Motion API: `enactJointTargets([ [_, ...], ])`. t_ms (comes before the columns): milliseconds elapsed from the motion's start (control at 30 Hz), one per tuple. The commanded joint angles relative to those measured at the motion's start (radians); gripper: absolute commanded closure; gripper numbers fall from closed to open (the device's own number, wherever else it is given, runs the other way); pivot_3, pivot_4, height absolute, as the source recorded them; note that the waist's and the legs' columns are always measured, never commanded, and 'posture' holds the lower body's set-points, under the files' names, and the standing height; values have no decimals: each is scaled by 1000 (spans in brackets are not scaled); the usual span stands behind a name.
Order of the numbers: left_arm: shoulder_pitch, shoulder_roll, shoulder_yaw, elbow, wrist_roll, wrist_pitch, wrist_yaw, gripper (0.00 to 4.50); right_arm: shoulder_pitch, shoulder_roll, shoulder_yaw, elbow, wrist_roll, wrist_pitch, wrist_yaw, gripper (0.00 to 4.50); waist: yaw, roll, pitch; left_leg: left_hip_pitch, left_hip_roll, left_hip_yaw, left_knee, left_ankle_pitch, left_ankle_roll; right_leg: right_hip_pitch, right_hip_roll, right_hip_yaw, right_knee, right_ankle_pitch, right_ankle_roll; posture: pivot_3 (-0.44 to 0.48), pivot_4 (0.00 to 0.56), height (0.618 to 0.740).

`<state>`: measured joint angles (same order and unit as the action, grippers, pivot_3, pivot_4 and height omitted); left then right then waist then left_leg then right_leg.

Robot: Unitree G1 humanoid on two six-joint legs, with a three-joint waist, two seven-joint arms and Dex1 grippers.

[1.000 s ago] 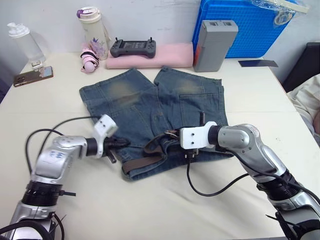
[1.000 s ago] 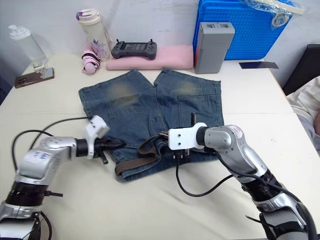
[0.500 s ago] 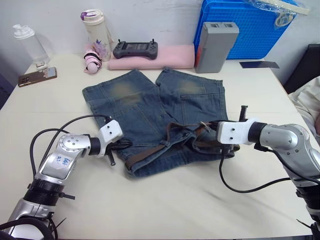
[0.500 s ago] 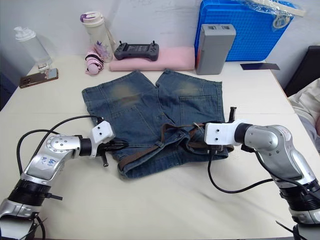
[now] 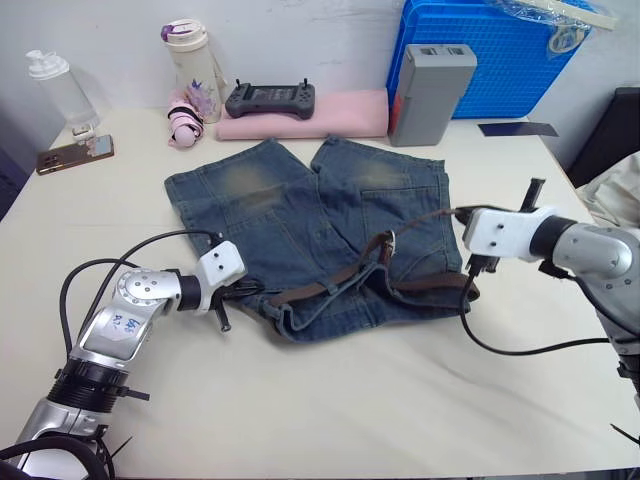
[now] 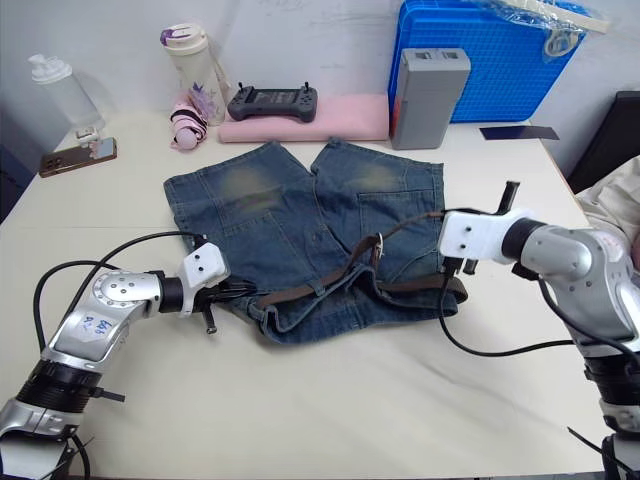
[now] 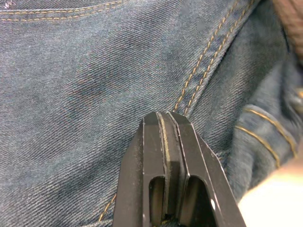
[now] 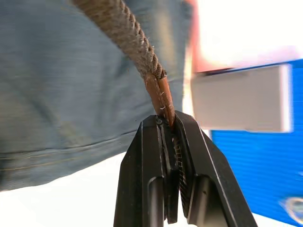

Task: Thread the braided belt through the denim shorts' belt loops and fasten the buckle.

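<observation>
The denim shorts (image 5: 300, 205) lie flat mid-table, waistband toward me. The braided belt (image 5: 320, 290) runs along the waistband, rises to the metal buckle (image 5: 387, 243), then stretches taut to the right. My right gripper (image 8: 165, 120) is shut on the belt's tan tip (image 8: 158, 94), held above the table just off the shorts' right edge (image 5: 460, 214). A slack part of the belt (image 5: 430, 285) lies on the waistband's right side. My left gripper (image 7: 165, 116) is shut empty over the denim near the waistband's left end (image 5: 255, 290). A denim belt loop shows around the belt near my left gripper.
Along the far edge stand a blue crate (image 5: 490, 50), a grey box (image 5: 432, 90), a pink pad (image 5: 310, 122) with a controller (image 5: 268, 98), a flask (image 5: 190, 60), a clear bottle (image 5: 58, 90) and a phone (image 5: 70, 152). Bare table lies in front of the shorts.
My right gripper has pulled the belt tip right and upward, drawing the belt taut. The waistband has slid a little right. The left gripper has stayed put.
</observation>
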<state>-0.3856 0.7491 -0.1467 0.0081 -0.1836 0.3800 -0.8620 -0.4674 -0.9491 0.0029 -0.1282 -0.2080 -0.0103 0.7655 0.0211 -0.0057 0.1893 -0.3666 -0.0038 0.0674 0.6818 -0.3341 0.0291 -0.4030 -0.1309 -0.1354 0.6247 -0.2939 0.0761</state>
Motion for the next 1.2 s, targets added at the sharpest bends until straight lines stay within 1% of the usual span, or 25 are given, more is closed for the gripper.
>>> enactJointTargets([
  [33,30,2,-25,66,73,16,29,4479,5,24,-44,-91,93,0,22,4500,0,0,0,0,0,0,0,0,0,0,0,0,0,0,0,0,150,712],
  [167,3,-1,-1,80,70,0,37,4479,41,50,-32,-198,224,81,110,4500,0,0,0,0,0,0,0,0,0,0,0,0,0,0,0,0,150,712],
  [267,-27,-8,39,76,42,7,45,4479,36,64,-28,-249,277,133,136,4500,-2,0,0,0,0,0,0,0,0,0,0,0,0,0,0,0,150,712],
  [333,-49,-18,81,64,2,31,46,3822,22,69,-17,-258,275,149,136,4500,-2,0,0,-1,0,0,0,0,0,0,0,0,0,0,0,0,150,712],
  [367,-58,-24,100,54,-20,48,42,3585,16,69,-11,-257,264,149,133,4500,-3,0,0,-1,0,0,0,0,0,-1,0,0,0,0,0,0,150,712],
  [400,-65,-30,118,42,-41,64,35,3221,11,70,-4,-254,252,150,129,4500,-2,0,1,-3,0,0,0,0,0,-2,0,0,1,0,0,0,150,712],
  [467,-102,-68,180,-62,-173,146,11,2261,-6,81,40,-229,188,136,106,4500,-1,-1,1,-5,0,0,0,0,0,-4,0,-1,3,0,0,0,150,712],
  [533,-140,-126,217,-159,-282,215,22,1326,-23,100,83,-207,135,135,81,4500,1,-4,3,-7,0,0,1,0,1,-5,0,-1,2,0,0,0,150,712],
  [567,-151,-153,221,-193,-311,240,32,770,-28,109,98,-204,122,141,78,4500,3,-4,3,-8,0,-1,1,0,1,-5,0,-2,2,0,0,0,150,712],
  [600,-157,-177,216,-224,-329,259,45,461,-34,119,111,-201,107,140,72,4500,5,-4,3,-10,0,-2,2,0,1,-5,0,-3,2,0,0,0,150,712],
  [700,-154,-254,157,-283,-312,259,105,461,-57,153,142,-200,73,139,52,4500,3,-4,3,-10,-1,-1,2,-1,2,-5,0,-3,1,1,1,0,150,712],
  [767,-151,-296,110,-273,-254,228,152,461,-66,171,155,-206,61,142,45,4500,0,-5,3,-10,-1,-1,2,-1,2,-5,1,-3,0,1,2,0,150,712],
  [933,-176,-344,40,-192,-142,170,228,461,-70,200,162,-221,54,140,45,4500,0,-5,3,-8,0,-1,2,1,0,-5,2,-2,3,1,2,0,150,712],
  [1067,-213,-393,21,-133,-108,145,258,461,-67,210,161,-232,53,139,50,4500,3,-5,3,-8,-1,0,2,2,1,-5,2,-2,3,1,1,0,150,712],
  [1167,-221,-411,2,-113,-84,142,264,461,-62,213,159,-236,53,139,51,4500,2,-5,3,-8,-1,-1,2,2,1,-5,2,-2,2,1,1,0,150,712],
  [1200,-220,-415,-2,-113,-82,144,262,703,-61,214,158,-237,53,139,52,4500,1,-5,3,-9,-1,-1,2,1,1,-5,2,-2,2,1,2,0,150,712],
])
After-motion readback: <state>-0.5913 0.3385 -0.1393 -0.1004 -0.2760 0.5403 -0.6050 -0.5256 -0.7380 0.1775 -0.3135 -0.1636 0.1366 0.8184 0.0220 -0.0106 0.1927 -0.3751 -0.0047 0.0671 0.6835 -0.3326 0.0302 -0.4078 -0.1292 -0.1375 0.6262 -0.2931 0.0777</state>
